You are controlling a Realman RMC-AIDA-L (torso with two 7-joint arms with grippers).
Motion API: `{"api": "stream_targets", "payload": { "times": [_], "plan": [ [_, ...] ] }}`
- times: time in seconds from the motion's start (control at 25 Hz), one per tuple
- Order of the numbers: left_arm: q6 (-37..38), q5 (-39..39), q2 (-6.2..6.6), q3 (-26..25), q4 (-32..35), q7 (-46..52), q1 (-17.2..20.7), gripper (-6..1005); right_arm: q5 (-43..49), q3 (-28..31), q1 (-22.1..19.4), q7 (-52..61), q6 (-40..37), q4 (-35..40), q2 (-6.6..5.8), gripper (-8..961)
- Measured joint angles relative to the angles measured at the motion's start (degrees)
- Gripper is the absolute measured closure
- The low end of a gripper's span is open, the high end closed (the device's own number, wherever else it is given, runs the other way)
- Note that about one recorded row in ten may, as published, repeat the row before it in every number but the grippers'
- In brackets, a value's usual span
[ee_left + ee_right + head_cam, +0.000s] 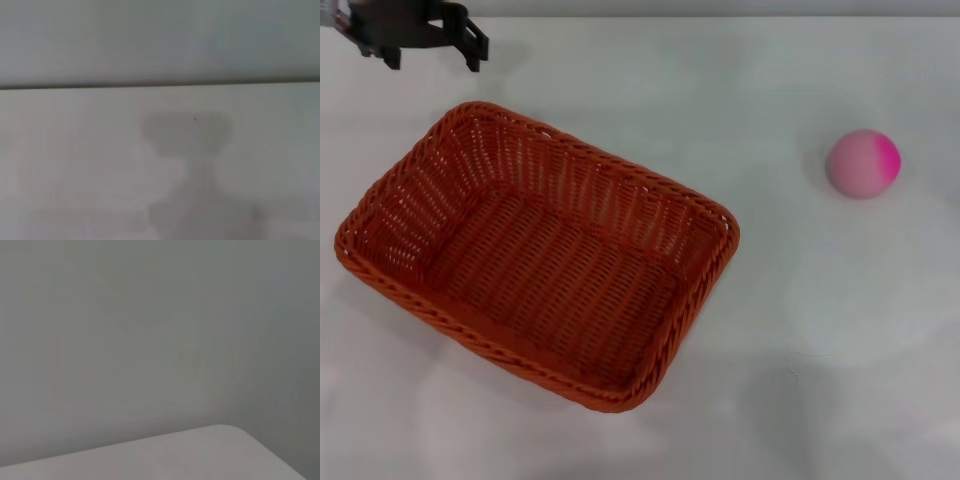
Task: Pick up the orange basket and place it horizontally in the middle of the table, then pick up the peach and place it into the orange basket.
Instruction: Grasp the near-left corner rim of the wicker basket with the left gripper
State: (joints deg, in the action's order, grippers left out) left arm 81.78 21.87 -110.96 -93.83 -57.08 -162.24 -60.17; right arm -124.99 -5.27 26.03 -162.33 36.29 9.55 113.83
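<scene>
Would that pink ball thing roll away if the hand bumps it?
Probably. The peach looks round and sits loose on the smooth table, nothing beside it, so a nudge could send it rolling. It looks small, so likely light.

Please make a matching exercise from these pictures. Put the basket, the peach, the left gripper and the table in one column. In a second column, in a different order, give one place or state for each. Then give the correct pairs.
Things:
1. orange basket
2. peach
3. left gripper
4. table

Places or states:
A. at the far left corner of the head view, above the table, holding nothing
B. lies alone on the right side, apart from the basket
C. white and smooth, carries everything else
D. stands empty and turned at an angle, left of the middle

Pairs: 1-D, 2-B, 3-A, 4-C
</scene>
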Motion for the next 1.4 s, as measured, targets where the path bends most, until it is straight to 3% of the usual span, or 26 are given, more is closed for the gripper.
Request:
{"api": "stream_targets", "payload": {
  "times": [0.4,0.96,1.4],
  "plan": [
    [3.9,0.1,-1.76,1.5,-3.5,0.0,0.4,147,0.0,0.0,-0.2,0.0,-0.2,0.1,-0.08,97],
    [12.1,0.2,-2.68,2.6,-6.8,0.0,2.5,166,0.0,0.1,-0.5,0.0,-0.2,0.1,-0.41,97],
    [15.7,1.0,-1.21,2.8,-7.2,0.0,4.3,180,0.0,0.1,0.2,0.0,-1.5,0.1,-0.64,97]
  ]
}}
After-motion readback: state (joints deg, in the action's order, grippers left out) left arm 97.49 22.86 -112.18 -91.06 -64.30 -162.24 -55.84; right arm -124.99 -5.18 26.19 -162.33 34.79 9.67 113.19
